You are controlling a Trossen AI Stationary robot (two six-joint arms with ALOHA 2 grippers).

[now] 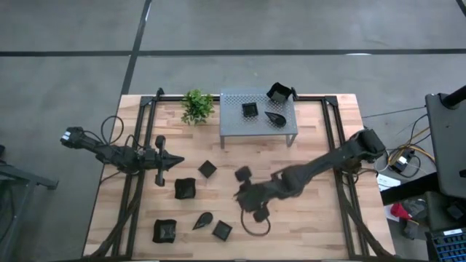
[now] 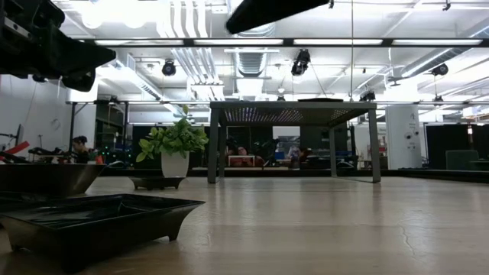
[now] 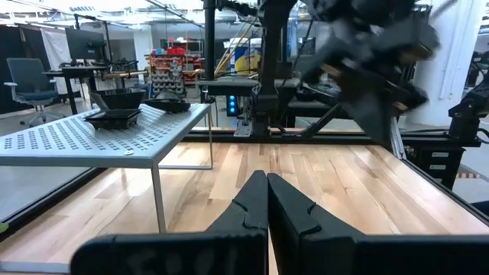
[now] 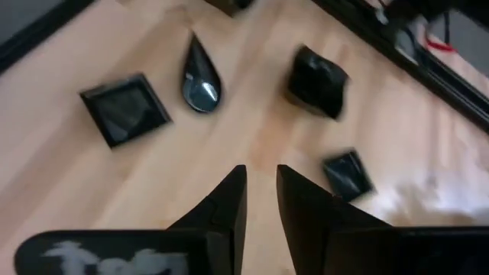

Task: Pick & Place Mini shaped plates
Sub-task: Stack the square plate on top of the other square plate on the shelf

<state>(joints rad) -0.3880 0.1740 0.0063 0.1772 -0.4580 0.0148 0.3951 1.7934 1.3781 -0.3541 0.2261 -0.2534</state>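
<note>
Several small black plates lie on the wooden table: a small square (image 1: 207,168), a deep square (image 1: 185,188), another deep one (image 1: 165,231), a teardrop (image 1: 202,219) and a flat square (image 1: 222,230). Three more plates (image 1: 250,109) sit on the grey perforated shelf (image 1: 233,127). My right gripper (image 1: 239,195) hovers over mid-table, narrowly open and empty. In its wrist view (image 4: 260,179) it points toward the teardrop (image 4: 200,76) and flat square (image 4: 124,109). My left gripper (image 1: 178,161) waits shut and empty at the left (image 3: 267,191).
A small green plant (image 1: 196,106) stands left of the shelf at the far edge. Black frame rails (image 1: 140,145) run along the table's left and right sides. A cable loop (image 1: 255,224) hangs under the right arm. Bare wood lies right of the right gripper.
</note>
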